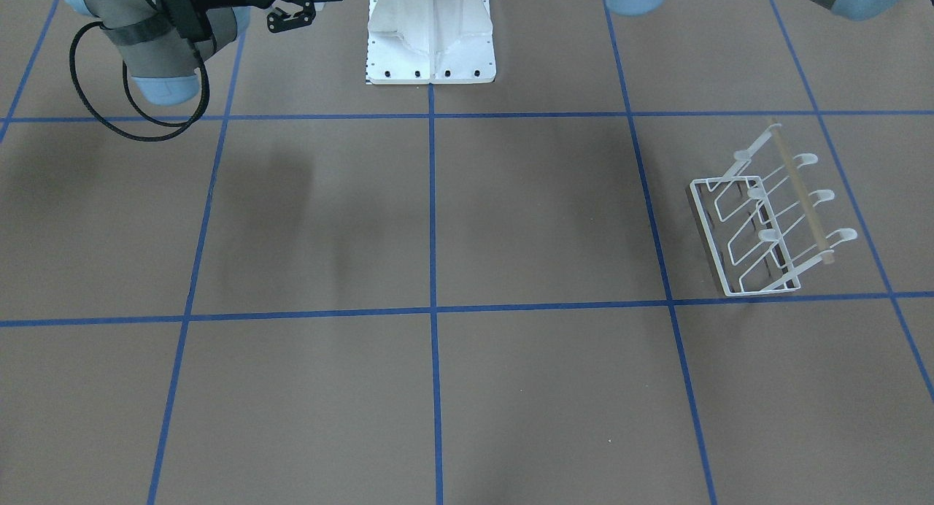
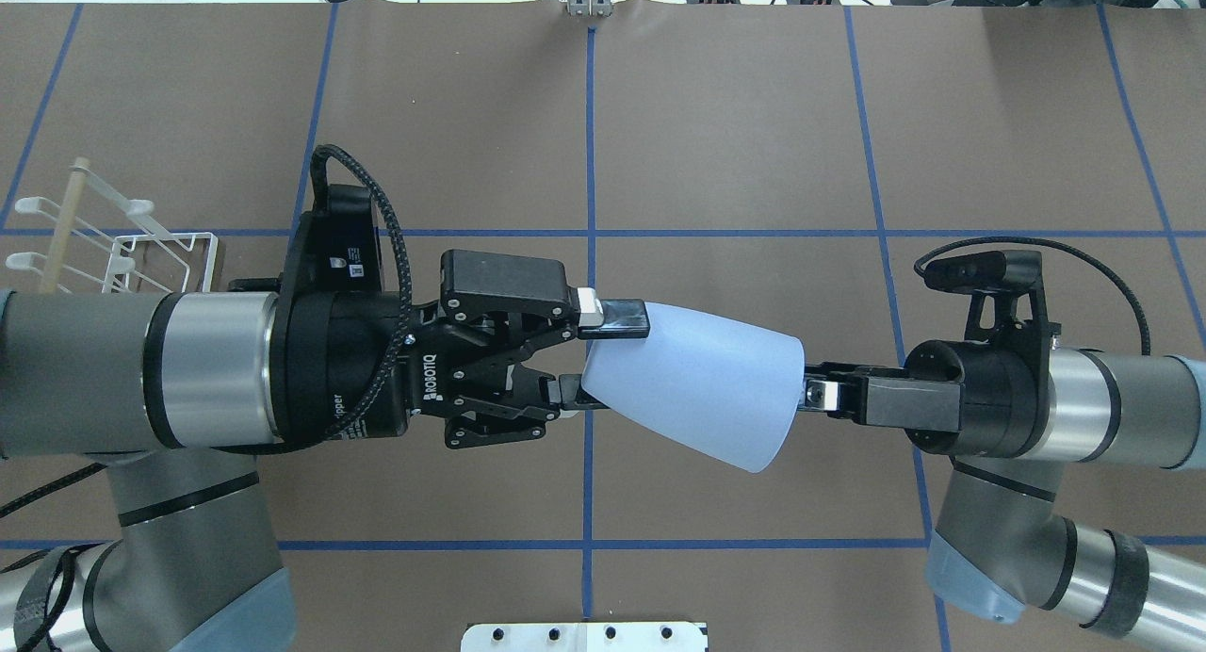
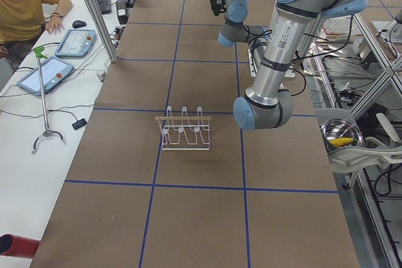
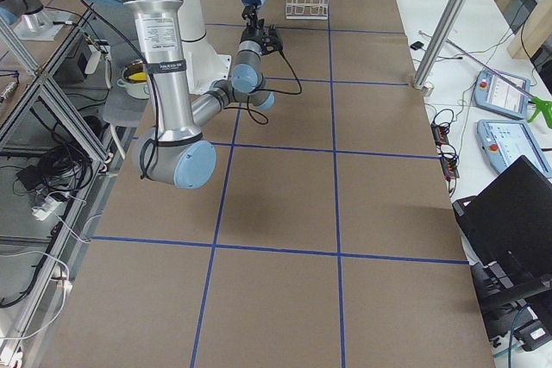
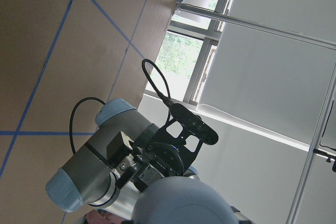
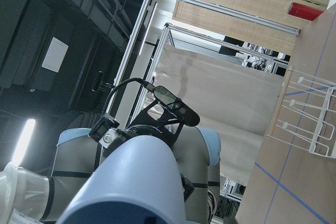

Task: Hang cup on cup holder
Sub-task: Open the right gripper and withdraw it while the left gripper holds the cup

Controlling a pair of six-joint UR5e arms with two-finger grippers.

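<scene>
Cup (image 2: 692,393), pale blue and lying sideways in mid-air above the table (image 1: 511,220), sat between the two grippers as you watched. The left gripper (image 2: 603,360) had its fingers closed against the narrow base end. The right gripper (image 2: 812,394) met the wide rim edge-on, with its fingers partly open. Farther off, the white wire cup holder (image 1: 802,193) stood on the table, well apart.

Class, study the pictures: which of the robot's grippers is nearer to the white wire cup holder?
Left. The left gripper sits at the narrow end of the cup, on the side toward the cup holder. The right gripper is beyond the cup, at its rim, farther away.
</scene>
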